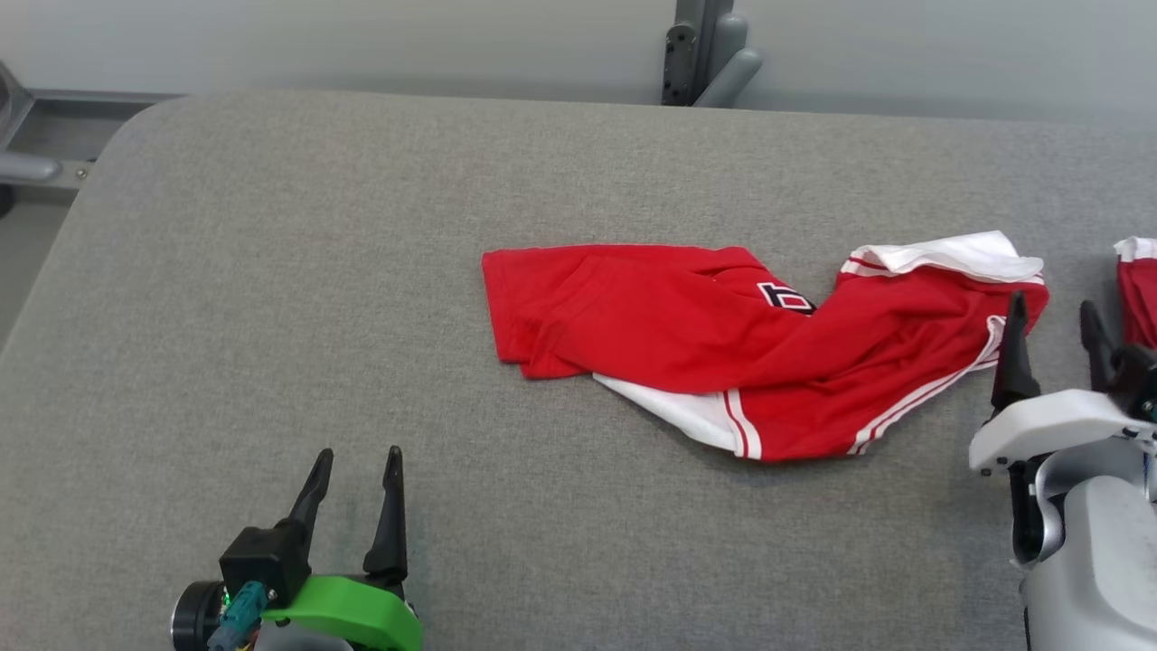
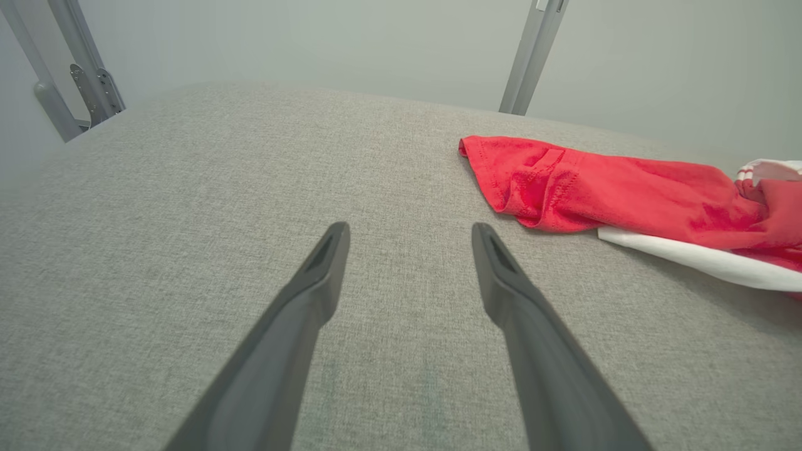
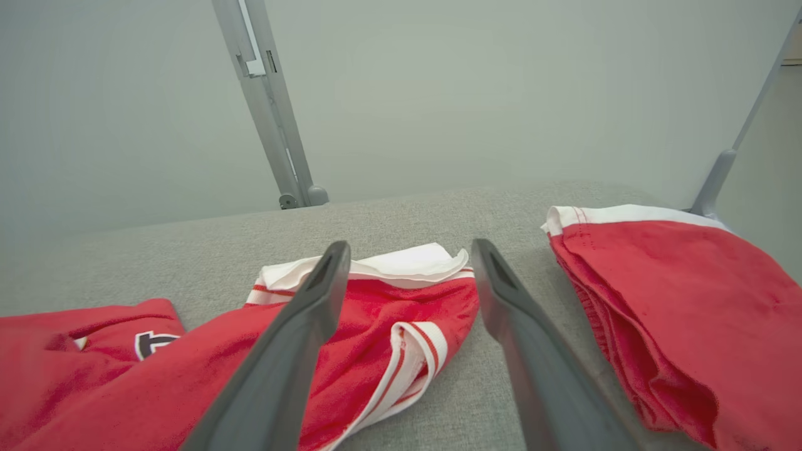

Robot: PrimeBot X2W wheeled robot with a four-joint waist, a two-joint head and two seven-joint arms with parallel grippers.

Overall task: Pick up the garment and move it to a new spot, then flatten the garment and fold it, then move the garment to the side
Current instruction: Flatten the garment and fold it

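Garment (image 1: pixel 687 334), red with white trim (a dark emblem at its middle), is lying crumpled on the table (image 1: pixel 271 271), right of centre. Right gripper (image 1: pixel 1056 348) is standing spread wide at its right end, holding nothing; left gripper (image 1: pixel 359 466) is sitting equally wide, well apart.

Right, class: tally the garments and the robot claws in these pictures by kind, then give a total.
Garments: 2, the crumpled garment mid-table and the second garment at the right edge.
Claws: 2, the left claw and the right claw.
Total: 4
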